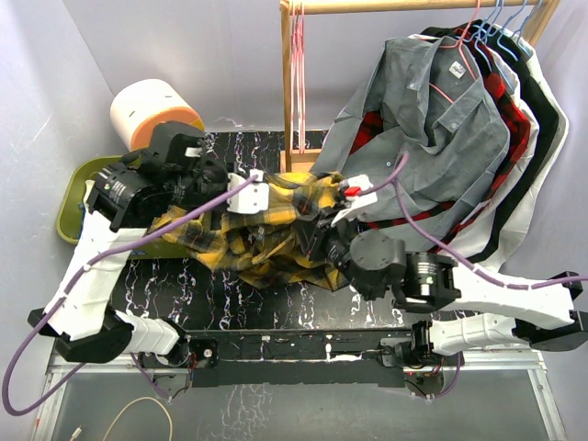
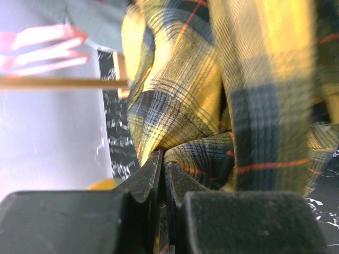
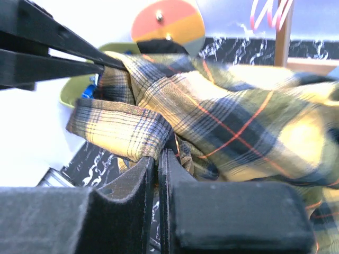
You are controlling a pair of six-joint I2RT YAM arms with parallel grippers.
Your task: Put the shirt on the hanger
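Observation:
The yellow, black and green plaid shirt [image 1: 271, 230] is held up bunched between the two arms above the middle of the black marbled table. My left gripper [image 1: 237, 195] is shut on a fold of the shirt [image 2: 180, 106], with the cloth pinched at its fingertips [image 2: 157, 166]. My right gripper [image 1: 323, 222] is shut on another fold of the shirt [image 3: 212, 116], close to the left one. Thin pink hangers [image 1: 297, 55] hang on the wooden rack behind the shirt; they also show blurred in the left wrist view [image 2: 42, 50] and the right wrist view [image 3: 267, 13].
A wooden rack [image 1: 287, 83] stands at the back. A grey shirt [image 1: 432, 138], a red-and-black plaid shirt [image 1: 505, 129] and dark garments hang from it on the right, on pink and blue hangers [image 1: 501, 23]. A green tray [image 1: 72, 197] and a white-and-orange roll [image 1: 152, 112] sit at the left.

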